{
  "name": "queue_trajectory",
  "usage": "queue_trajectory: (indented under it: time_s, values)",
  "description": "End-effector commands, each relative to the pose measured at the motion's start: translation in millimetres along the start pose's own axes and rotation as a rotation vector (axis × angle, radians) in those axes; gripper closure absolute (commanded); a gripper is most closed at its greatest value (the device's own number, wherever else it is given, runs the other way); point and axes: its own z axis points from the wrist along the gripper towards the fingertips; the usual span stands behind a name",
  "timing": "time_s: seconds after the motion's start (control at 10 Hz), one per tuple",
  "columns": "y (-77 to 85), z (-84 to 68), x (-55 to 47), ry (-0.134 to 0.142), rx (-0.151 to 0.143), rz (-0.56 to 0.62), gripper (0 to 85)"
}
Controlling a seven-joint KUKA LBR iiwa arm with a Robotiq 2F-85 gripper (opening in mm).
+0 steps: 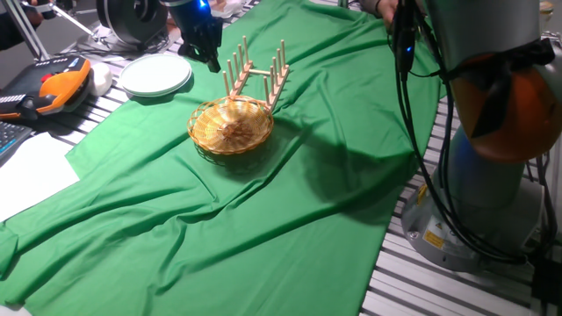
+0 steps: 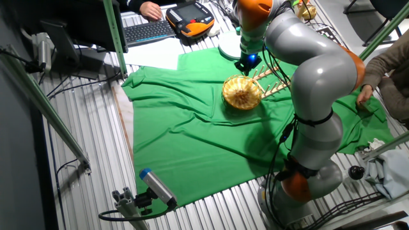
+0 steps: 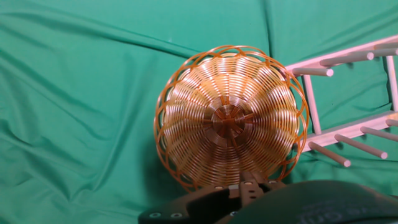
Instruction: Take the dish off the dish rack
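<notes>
Arm's reaching over the tabletop, pincer (image 1: 209, 54) hanging above the dish rack (image 1: 256, 74), dish (image 1: 231, 125) beside it; the pincer's shut.

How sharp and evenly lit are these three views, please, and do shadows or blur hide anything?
One fixed view: soft light, the arm's shadow falls on the cloth right of the dish; the pincer is dark. The other fixed view: even light, but dish and rack are small. Hand view: the dish weave is sharp, the pincer at the bottom edge is a dark blur.
</notes>
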Motion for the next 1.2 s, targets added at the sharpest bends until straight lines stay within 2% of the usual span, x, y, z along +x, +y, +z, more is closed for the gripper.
queue_trajectory:
  time_s: [0.0, 0.4, 0.5, 0.7, 0.8, 0.9, 1.1]
  values:
    - [0.0, 0.1, -0.2, 0.005, 0.000, 0.000, 85.0]
    - [0.1, 0.1, -0.3, 0.023, -0.002, 0.011, 85.0]
    - [0.1, 0.2, -0.2, 0.027, -0.003, 0.013, 68.0]
    - [0.2, 0.5, -0.3, 0.030, -0.001, 0.018, 68.0]
    - [0.6, 1.7, -0.5, 0.026, -0.023, -0.013, 85.0]
    - [1.6, 3.0, 0.9, 0.021, -0.026, -0.010, 85.0]
    - [1.8, 2.6, 1.6, 0.048, -0.029, 0.027, 85.0]
